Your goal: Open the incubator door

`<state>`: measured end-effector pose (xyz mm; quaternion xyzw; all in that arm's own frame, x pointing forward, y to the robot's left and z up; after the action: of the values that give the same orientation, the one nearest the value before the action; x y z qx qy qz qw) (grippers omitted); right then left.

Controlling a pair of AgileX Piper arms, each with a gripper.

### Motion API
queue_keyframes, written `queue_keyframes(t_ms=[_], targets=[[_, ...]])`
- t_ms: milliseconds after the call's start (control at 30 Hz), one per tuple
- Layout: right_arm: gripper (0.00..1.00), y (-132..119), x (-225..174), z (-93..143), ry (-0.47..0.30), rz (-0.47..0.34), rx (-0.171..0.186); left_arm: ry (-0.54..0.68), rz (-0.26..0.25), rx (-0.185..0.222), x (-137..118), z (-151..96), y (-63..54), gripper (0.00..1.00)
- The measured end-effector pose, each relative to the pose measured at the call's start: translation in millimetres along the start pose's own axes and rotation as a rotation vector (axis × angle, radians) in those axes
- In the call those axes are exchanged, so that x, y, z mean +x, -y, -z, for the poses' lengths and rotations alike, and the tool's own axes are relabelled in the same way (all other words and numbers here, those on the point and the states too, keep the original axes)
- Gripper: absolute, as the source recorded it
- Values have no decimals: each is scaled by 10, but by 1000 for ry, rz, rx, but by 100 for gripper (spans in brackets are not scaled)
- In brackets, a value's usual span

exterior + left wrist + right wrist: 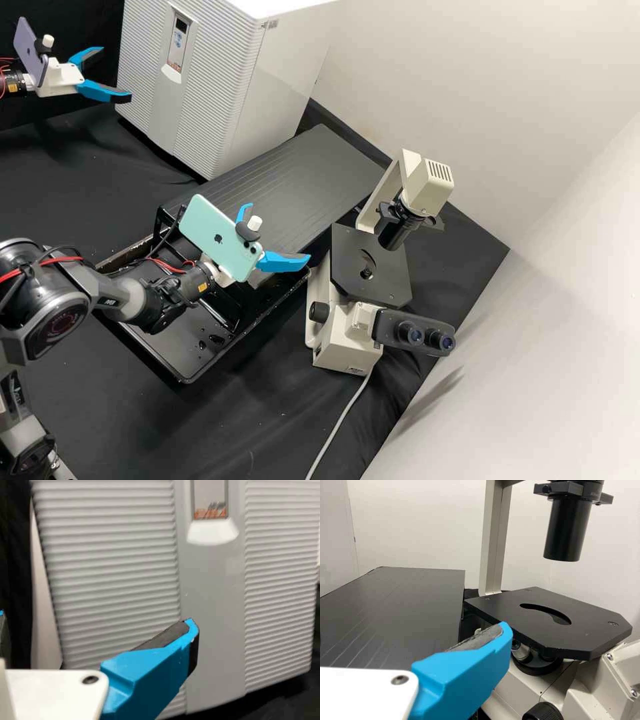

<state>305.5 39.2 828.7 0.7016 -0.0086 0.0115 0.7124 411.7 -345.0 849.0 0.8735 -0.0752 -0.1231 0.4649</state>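
At the far left of the high view, the left gripper (117, 73) stood at the incubator (287, 73), its two blue fingers spread wide; whether a fingertip touched the front could not be told. One purple phone (28, 47) was mounted on it. The incubator door (217, 73) was shut, with two ribbed panels flanking a plain grey strip (163, 110). The high view took in the small dark display (181, 25) and the buttons below it, while the left wrist view gave a closer look at the pale scoop-shaped piece (212, 532) under a label (210, 513) with red and dark print. Next came one black tray (150, 357) with wet drops in it, beneath the right arm, and the right gripper (280, 230), its two fingers also wide apart. It carried one mint-green phone (203, 230) with a dark logo on the back. Beyond it lay one long black board (287, 163) with thin pale lines, between the incubator and the one microscope (320, 277). The high view showed the microscope's two eyepieces (410, 333), one grey cord (343, 413) and small print low on the base; the right wrist view showed the upper side of its black platform (585, 640), a lens part (521, 650) beneath it, and two screws on top.
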Motion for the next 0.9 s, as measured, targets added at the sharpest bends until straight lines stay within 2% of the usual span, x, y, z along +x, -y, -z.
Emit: queue_keyframes(t_ms=[300,533,800,900], targets=[[100,1,0,1,-1,1,-1,-73,27,-21,-180,266,114,100],[100,1,0,1,-1,1,-1,-83,28,-19,-215,314,110,100],[100,1,0,1,-1,1,-1,-107,10,-6,-260,413,41,100],[100,1,0,1,-1,1,-1,-102,-6,8,-256,392,-48,100]])
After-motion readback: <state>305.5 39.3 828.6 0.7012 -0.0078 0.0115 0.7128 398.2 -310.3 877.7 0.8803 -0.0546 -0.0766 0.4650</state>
